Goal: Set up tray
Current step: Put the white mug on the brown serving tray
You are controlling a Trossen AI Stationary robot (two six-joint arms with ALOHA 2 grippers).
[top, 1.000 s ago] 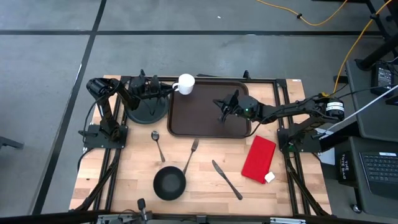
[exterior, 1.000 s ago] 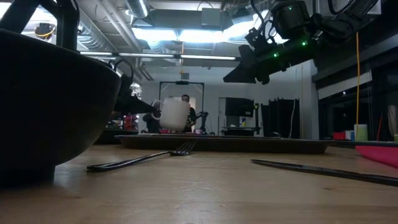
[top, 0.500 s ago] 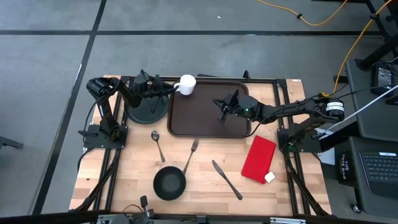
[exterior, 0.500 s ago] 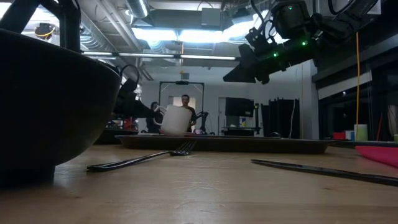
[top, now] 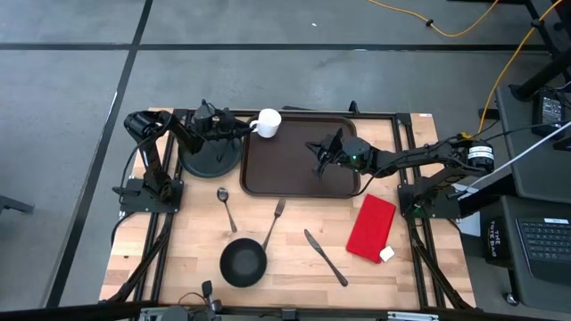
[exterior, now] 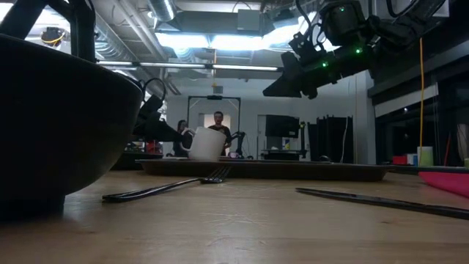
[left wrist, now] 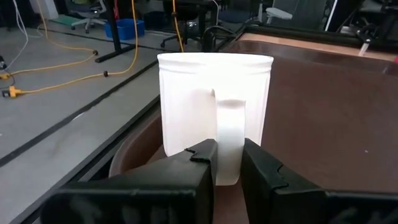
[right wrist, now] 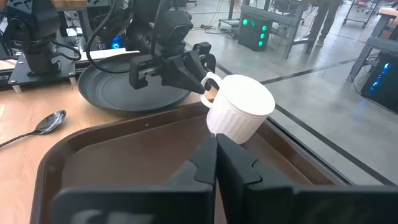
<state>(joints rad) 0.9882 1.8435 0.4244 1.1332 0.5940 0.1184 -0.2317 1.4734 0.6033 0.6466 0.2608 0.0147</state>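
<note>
The left hand (left wrist: 225,163) grips a white mug (left wrist: 214,110) by its handle at the tray (top: 299,183) corner; the right hand (top: 319,152) hovers closed above the tray on the wooden worktop (top: 294,267).

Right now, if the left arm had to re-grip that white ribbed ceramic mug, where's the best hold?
The handle. The white ribbed ceramic mug stands in the far left corner of the large dark brown plastic tray, its handle turned toward the left gripper, whose fingers already pinch it. Come in level from that side; the tray's corner rim crowds the body.
</note>
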